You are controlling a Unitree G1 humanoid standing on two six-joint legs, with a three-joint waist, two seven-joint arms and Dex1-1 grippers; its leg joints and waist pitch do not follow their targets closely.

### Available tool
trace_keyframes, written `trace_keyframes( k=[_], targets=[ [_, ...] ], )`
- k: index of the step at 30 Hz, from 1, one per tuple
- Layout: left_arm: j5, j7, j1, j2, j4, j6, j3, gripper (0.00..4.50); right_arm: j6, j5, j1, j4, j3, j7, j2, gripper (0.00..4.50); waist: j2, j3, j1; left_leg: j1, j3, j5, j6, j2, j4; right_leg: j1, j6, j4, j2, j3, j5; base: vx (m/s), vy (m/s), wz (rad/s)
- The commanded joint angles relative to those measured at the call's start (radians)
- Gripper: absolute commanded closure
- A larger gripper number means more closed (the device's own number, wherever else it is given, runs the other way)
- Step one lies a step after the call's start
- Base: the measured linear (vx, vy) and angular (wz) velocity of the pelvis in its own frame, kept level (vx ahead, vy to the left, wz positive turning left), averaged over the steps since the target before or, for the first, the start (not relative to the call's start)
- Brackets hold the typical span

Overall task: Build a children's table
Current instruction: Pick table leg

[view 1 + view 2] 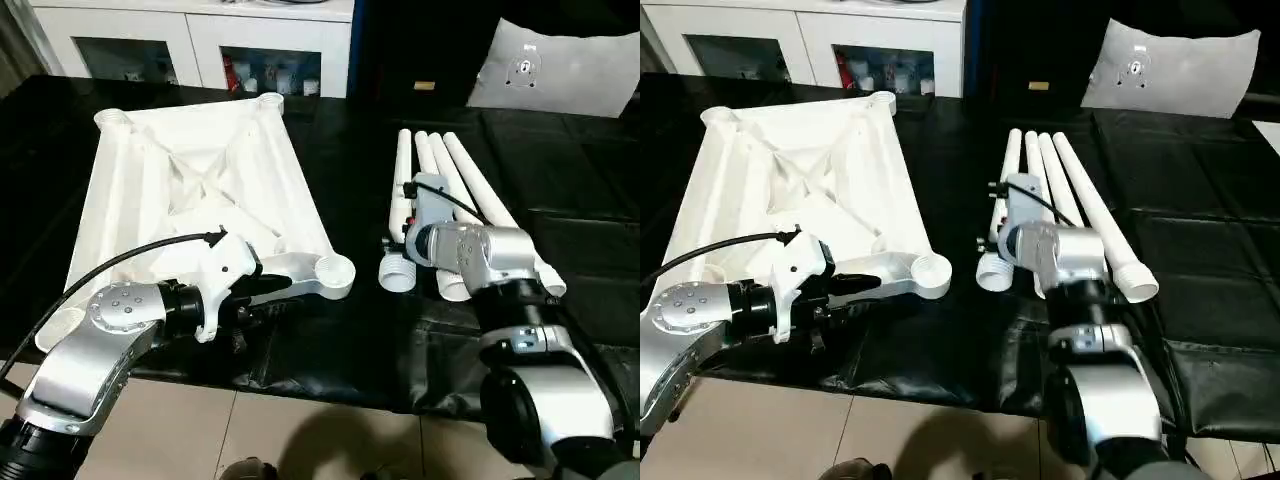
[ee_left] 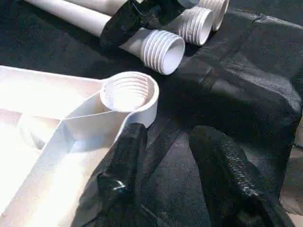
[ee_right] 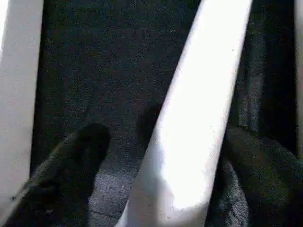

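Your left arm reaches in low from the left, its left gripper (image 2: 175, 170) partly apart at the near corner socket of the upturned white plastic table top (image 1: 200, 180), one finger against the socket's rib. Your right arm bends down over the four white tapered legs (image 1: 455, 185) lying side by side, threaded ends toward you; the right gripper (image 3: 156, 179) stands wide apart astride one leg, not clamped. Everything lies on the black sheet-covered bench (image 1: 360, 330); white cabinets (image 1: 200, 40) stand behind, pale floor tiles (image 1: 330, 440) below.
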Motion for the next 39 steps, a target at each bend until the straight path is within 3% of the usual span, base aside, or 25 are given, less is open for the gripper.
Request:
trace_keyframes(
  k=[1,10,22,28,29,32,36,37,39],
  targets=[
    [-0.007,-0.001,-0.006,0.012,-0.022,0.009,-0.012,2.65,-0.016,0.012,-0.017,0.024,-0.007,0.009,-0.005,0.66,-0.001,-0.072,0.0,0.017,-0.015,-0.027,0.026,0.08,-0.065,0.051,-0.269,-0.063,-0.089,0.052,0.077,0.0,0.0,0.0],
    [-0.002,0.009,-0.001,0.008,-0.029,0.016,-0.015,2.65,-0.063,0.004,-0.053,0.116,-0.004,0.022,-0.004,1.42,-0.006,-0.071,0.001,0.015,-0.013,-0.025,0.036,0.081,-0.065,0.05,-0.275,-0.062,-0.09,0.051,0.071,0.0,0.0,0.0],
    [0.003,0.021,0.0,-0.002,-0.028,0.012,-0.016,2.65,-0.094,0.007,-0.049,0.142,-0.008,0.016,-0.002,2.38,-0.002,-0.074,0.002,0.017,-0.013,-0.037,0.026,0.082,-0.064,0.05,-0.276,-0.062,-0.089,0.051,0.069,0.0,0.0,0.0],
    [0.01,0.053,-0.011,-0.021,-0.008,0.004,-0.008,2.65,-0.261,0.022,0.011,0.034,-0.02,0.044,0.009,2.58,-0.001,-0.08,0.008,0.015,-0.012,-0.025,0.028,0.084,-0.061,0.052,-0.271,-0.058,-0.091,0.051,0.108,0.0,0.0,0.0],
    [0.005,0.082,-0.019,-0.041,-0.004,0.01,0.009,2.65,-0.291,0.033,0.034,-0.029,-0.022,0.054,0.018,2.58,0.0,-0.084,0.007,0.016,-0.013,-0.013,0.033,0.083,-0.06,0.054,-0.271,-0.056,-0.09,0.05,0.123,0.0,0.0,0.0],
    [-0.005,0.105,-0.028,-0.062,0.0,0.011,0.028,2.65,-0.273,0.07,0.044,-0.079,-0.042,0.082,0.027,2.62,-0.002,-0.085,0.006,0.016,-0.013,-0.006,0.049,0.081,-0.059,0.054,-0.274,-0.056,-0.088,0.048,0.131,0.0,0.0,0.0],
    [-0.06,0.175,-0.064,-0.146,0.02,-0.002,0.102,2.65,-0.265,0.213,0.095,-0.218,-0.094,0.238,0.036,2.62,-0.001,-0.084,0.008,0.014,-0.014,-0.033,0.058,0.084,-0.058,0.061,-0.274,-0.06,-0.089,0.051,0.135,0.0,0.0,0.0],
    [-0.073,0.191,-0.077,-0.167,0.028,-0.014,0.12,2.65,-0.278,0.246,0.113,-0.25,-0.105,0.281,0.036,2.62,0.003,-0.086,0.01,0.014,-0.017,-0.028,0.061,0.085,-0.058,0.06,-0.276,-0.058,-0.091,0.05,0.141,0.0,0.0,0.0],
    [-0.101,0.21,-0.1,-0.197,0.036,-0.022,0.145,2.65,-0.297,0.288,0.148,-0.303,-0.112,0.336,0.032,2.63,0.001,-0.087,0.012,0.014,-0.016,-0.029,0.07,0.085,-0.056,0.061,-0.281,-0.059,-0.091,0.05,0.153,0.0,0.0,0.0]
  ],
)
